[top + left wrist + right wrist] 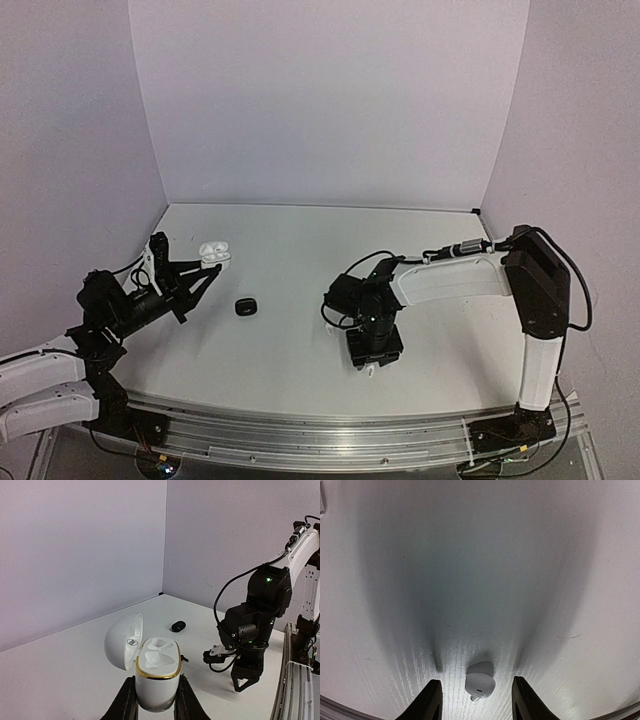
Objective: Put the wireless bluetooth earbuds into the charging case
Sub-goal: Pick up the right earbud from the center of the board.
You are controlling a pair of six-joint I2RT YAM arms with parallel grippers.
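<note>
Inside the right tool (pixel 476 681), the earbud (pixel 480 684) has room each side

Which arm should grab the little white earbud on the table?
The right one. The right gripper hangs over the white earbud, jaws open on either side. The left gripper is busy holding the open white case.

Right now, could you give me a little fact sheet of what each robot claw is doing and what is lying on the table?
Left gripper: shut on the white egg-shaped plastic charging case
Case lid: open; the wells that show look empty
Right gripper: pointing down, jaws open either side of a white plastic earbud lying on the white table
Between the arms: small black rounded object alone on the table
</note>
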